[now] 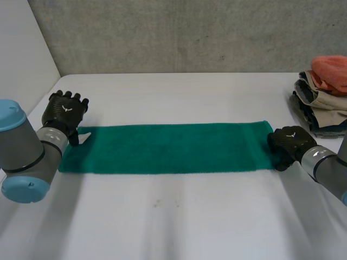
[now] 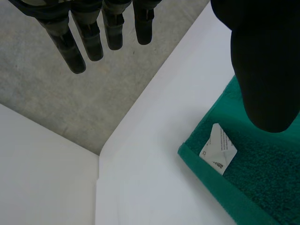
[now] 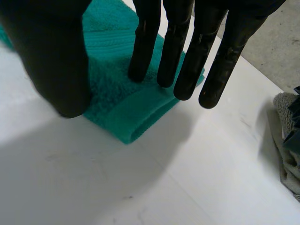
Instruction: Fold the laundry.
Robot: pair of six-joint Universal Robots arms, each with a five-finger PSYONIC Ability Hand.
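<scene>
Long green terry towel (image 1: 173, 147), doubled into a strip, is lying left-to-right across the white bench (image 1: 179, 222). Left hand (image 1: 65, 111) is hovering at its far-left corner by the white care label (image 2: 218, 149), fingers straight, holding nothing. Right hand (image 1: 290, 142) is sitting over the right end, fingers partly curled, not gripping. Towel is looking soft, light and floppy; pinching the end corners seems best.
</scene>
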